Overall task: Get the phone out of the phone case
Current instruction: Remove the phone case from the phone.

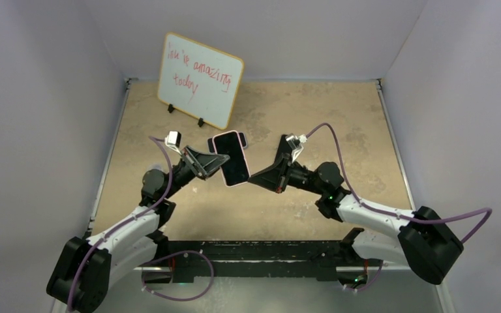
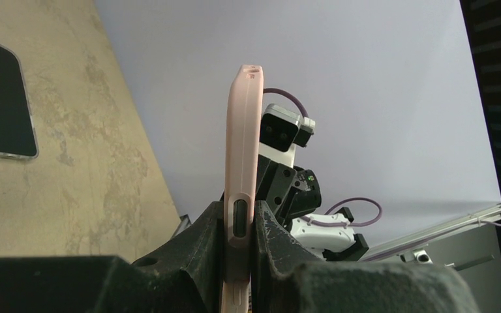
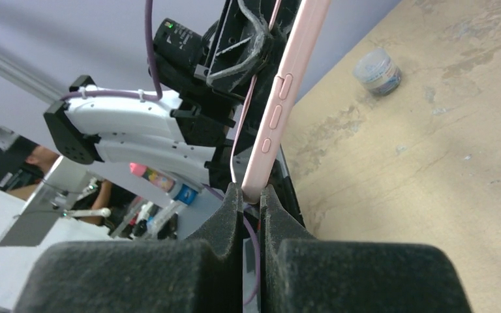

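Observation:
A pink phone case [image 1: 231, 158] with a black face is held in the air over the middle of the table, between both grippers. My left gripper [image 1: 216, 163] is shut on its left long edge; in the left wrist view [image 2: 240, 228] the jaws clamp the case [image 2: 241, 150] edge-on at a side-button cutout. My right gripper [image 1: 251, 179] is shut on the case's lower right end; in the right wrist view [image 3: 251, 194] the fingertips pinch the end of the case [image 3: 280, 104]. A second dark phone-like slab [image 2: 0, 98] lies flat on the table.
A small whiteboard [image 1: 199, 78] with red writing stands at the back left. A small round jar [image 3: 378, 70] sits on the tan tabletop [image 1: 339, 117]. Grey walls enclose the table on three sides.

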### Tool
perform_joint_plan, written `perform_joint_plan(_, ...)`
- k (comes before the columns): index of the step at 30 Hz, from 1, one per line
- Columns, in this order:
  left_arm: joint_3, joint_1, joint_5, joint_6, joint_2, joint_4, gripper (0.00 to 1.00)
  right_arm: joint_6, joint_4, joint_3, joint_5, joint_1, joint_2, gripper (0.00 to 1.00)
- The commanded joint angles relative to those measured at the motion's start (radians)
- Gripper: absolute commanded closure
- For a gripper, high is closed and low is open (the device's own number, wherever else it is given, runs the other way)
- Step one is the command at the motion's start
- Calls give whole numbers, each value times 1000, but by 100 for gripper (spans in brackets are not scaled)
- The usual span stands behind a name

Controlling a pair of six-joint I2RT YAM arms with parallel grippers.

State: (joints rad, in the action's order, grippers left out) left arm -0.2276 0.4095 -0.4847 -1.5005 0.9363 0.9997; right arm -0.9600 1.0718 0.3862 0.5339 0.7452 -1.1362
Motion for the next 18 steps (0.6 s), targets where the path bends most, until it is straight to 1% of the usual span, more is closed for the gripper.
perform_joint_plan(1,-52,6,-1,-30,10,11,100,217,-63,82,97,11,-6,100)
perform_joint_plan(7,-57,6,-7,-29,5,-19,100,420,-220,134,104,12,-13,100)
perform_joint_plan(13,-64,6,-14,-19,2,-49,100,604,-260,139,110,13,12,100)
perform_joint_plan(18,-56,6,-15,-19,-1,-63,100,709,-225,124,119,13,36,100)
